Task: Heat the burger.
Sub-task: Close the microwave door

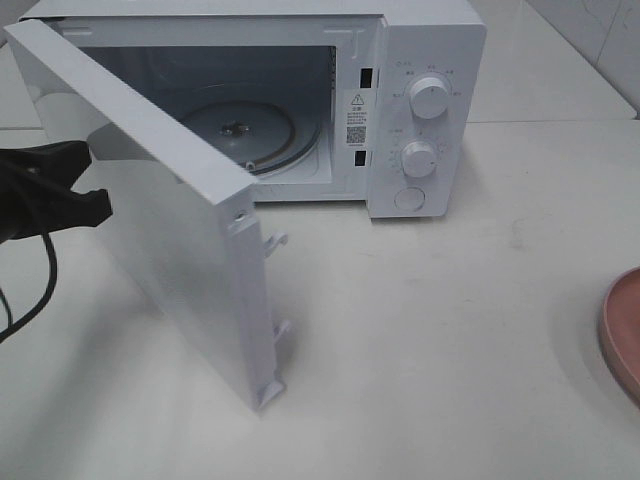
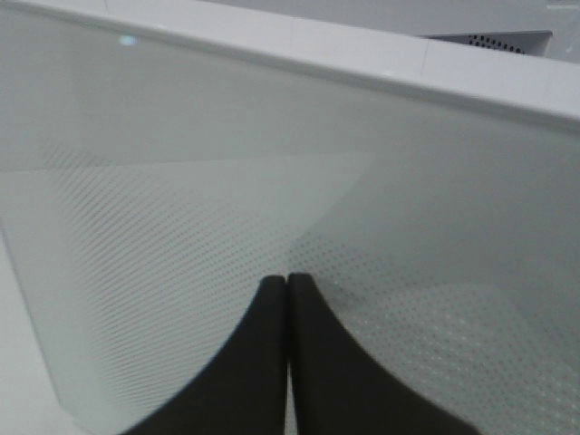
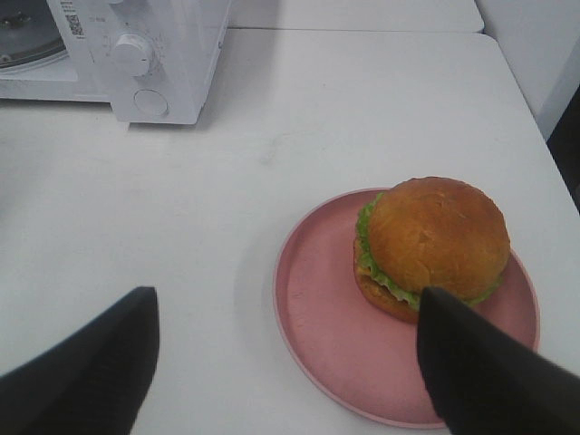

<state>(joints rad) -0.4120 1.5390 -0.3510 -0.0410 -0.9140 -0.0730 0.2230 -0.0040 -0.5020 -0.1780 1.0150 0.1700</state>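
White microwave [image 1: 420, 100] stands with its door [image 1: 170, 200] swung wide, glass turntable [image 1: 245, 130] bare; the left gripper [image 2: 287, 276], fingers pressed together, sits at the door's outer face. The right gripper [image 3: 285, 317] hangs over the white counter [image 3: 299, 109], fingers spread wide and holding nothing, and the golden-bunned burger [image 3: 435, 245] with green lettuce waits on its round pink plate [image 3: 335, 335]. It looks soft, stacked and likely to slide apart, so gripping the plate rim seems safer than squeezing the bun
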